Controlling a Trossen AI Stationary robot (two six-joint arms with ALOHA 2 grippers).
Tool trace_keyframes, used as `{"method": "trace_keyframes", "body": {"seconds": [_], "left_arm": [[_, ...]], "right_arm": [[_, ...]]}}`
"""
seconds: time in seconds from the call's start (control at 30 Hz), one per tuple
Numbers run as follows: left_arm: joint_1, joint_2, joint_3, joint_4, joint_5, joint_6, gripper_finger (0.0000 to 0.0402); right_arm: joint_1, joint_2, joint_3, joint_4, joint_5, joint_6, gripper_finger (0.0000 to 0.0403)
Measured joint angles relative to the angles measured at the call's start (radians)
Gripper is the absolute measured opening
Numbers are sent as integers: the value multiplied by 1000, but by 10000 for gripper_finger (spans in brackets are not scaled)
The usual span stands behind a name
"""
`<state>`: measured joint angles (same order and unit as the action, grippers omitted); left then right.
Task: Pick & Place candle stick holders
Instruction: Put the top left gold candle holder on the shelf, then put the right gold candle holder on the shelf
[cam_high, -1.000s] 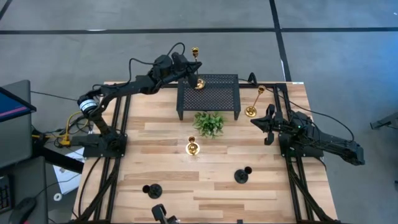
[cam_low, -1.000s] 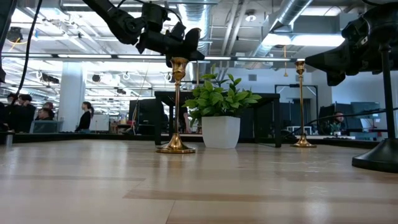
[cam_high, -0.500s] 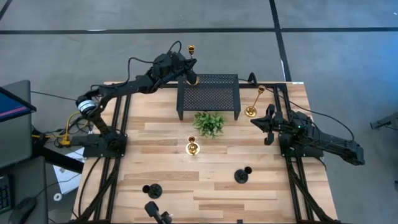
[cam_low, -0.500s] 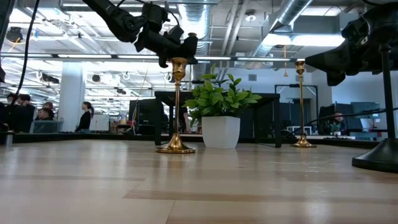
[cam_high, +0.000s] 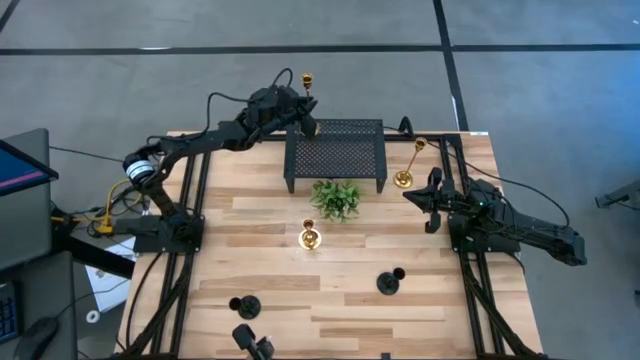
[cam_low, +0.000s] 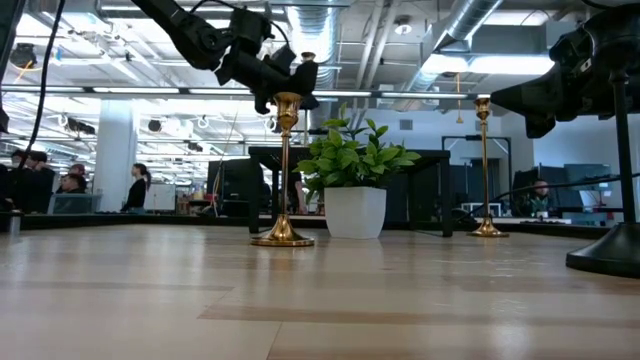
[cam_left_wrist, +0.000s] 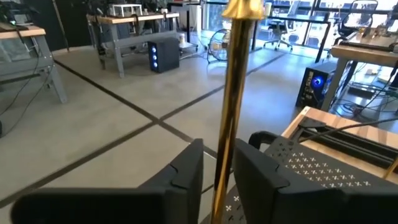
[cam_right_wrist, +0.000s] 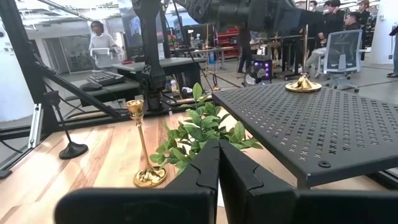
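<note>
Gold is the colour of the tall thin shiny candle stick holder (cam_high: 308, 100) that the left pincer (cam_high: 300, 113) has just let go of. Its two dark fingers (cam_left_wrist: 186, 177) are narrow and slightly open around the thin stem, as the left wrist view shows. This holder stands with its round base (cam_right_wrist: 303, 83) on the black perforated metal stand (cam_high: 336, 152), at the stand's far left corner, close to the far edge of the light wooden bench (cam_high: 260, 290).

The second tall thin gold holder (cam_high: 407, 165) stands on the bench just beside the right edge of the stand, near the right pincer (cam_high: 434, 200). The right arm waits there, and its fingers are pressed together with nothing between them. A short gold holder (cam_high: 309, 238) stands in the middle of the bench, in front of the small green plant in a white pot (cam_high: 335, 198). Two short black holders stand nearer the front edge: one (cam_high: 391, 281) toward the right, one (cam_high: 243, 305) toward the left.

I judge that the step in hand is the placing of the first tall holder on the stand, and it seems almost done. The next move probably calls for drawing away slowly without touching the stem, because such a tall thin thing can tip easily.
</note>
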<state>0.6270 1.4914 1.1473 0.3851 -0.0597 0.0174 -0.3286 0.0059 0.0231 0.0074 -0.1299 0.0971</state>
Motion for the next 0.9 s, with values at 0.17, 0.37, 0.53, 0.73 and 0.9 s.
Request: {"method": "trace_keyframes", "body": {"seconds": [0.17,0.37,0.53,0.73,0.9], "left_arm": [[0,0,0,8,0,0,126],[0,0,0,13,0,0,179],[0,0,0,14,0,0,210],[-2,-19,0,-4,35,1,218],[-15,-102,1,-63,54,11,213]], "right_arm": [[0,0,0,0,0,0,0],[0,0,0,0,0,0,0],[0,0,0,0,0,0,0],[0,0,0,0,0,0,0],[0,0,0,0,-2,0,0]]}}
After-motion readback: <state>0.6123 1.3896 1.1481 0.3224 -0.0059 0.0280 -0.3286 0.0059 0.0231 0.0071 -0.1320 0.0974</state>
